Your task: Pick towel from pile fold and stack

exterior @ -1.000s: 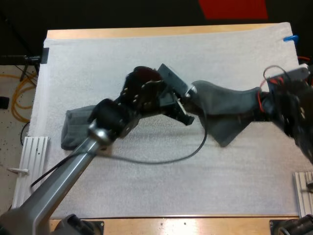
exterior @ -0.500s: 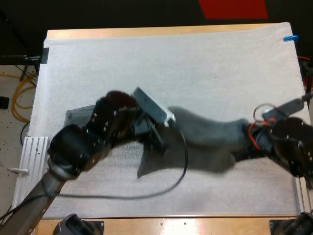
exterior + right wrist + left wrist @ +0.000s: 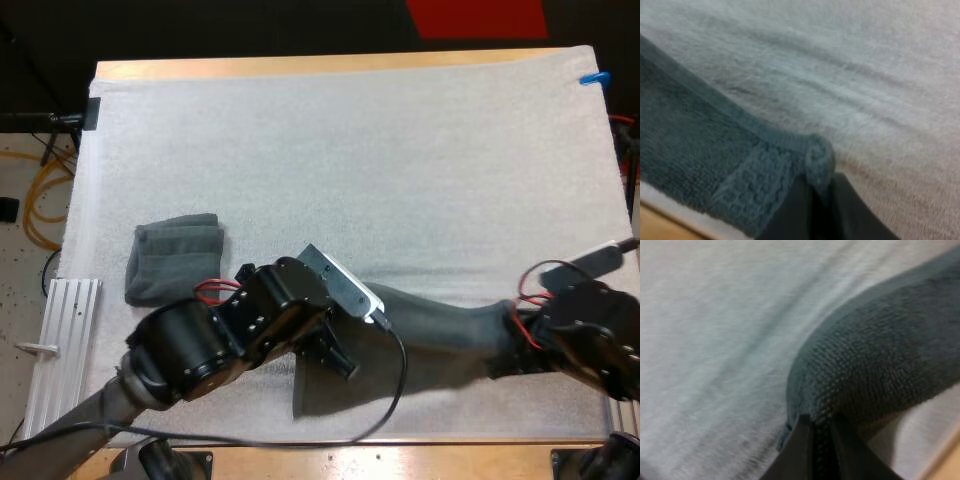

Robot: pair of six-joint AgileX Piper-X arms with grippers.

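A dark grey-green towel (image 3: 440, 328) is stretched between my two grippers near the mat's front edge, with a flap hanging down at its left end. My left gripper (image 3: 362, 322) is shut on the towel's left corner (image 3: 860, 370), its fingers (image 3: 802, 450) pinching the hem. At the other end my right gripper (image 3: 512, 352) is shut on the right corner (image 3: 740, 165), fingers (image 3: 800, 207) pressed on the folded edge. A folded towel (image 3: 175, 258) lies on the left of the mat.
The white mat (image 3: 350, 150) covers the table. The wooden front edge (image 3: 400, 455) runs just below the stretched towel. Metal rails (image 3: 60, 340) stand at the left side and the right side (image 3: 622, 385).
Both grippers have carried the stretched towel from the mat's middle toward the front edge. The left arm swung toward the front edge; the right arm drew the same way along the right side.
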